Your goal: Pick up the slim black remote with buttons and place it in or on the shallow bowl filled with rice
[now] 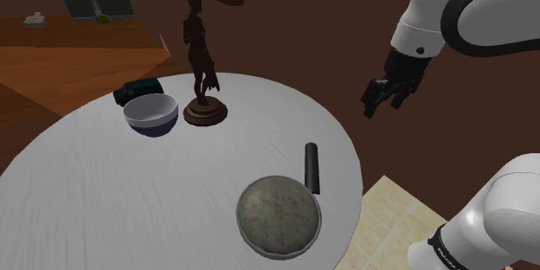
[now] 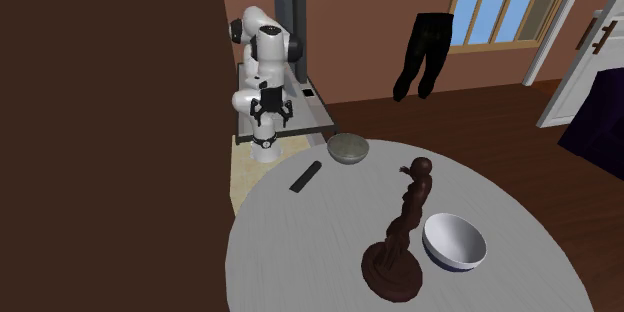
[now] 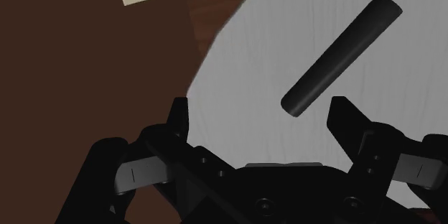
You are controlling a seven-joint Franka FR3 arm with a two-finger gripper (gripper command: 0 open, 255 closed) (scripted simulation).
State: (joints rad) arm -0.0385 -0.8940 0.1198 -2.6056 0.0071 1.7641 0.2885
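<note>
In the shoulder view the remote [image 1: 311, 167] lies flat near the table [image 1: 130, 190] edge, at about 8 o'clock from the gripper [image 1: 382, 106], which hangs beyond the rim with its fingers spread and empty. The remote's long axis runs roughly 12 to 6, with the rice bowl [image 1: 319, 215] just beside it at 7 o'clock. The fingers would probably have to close across its narrow width.
</note>
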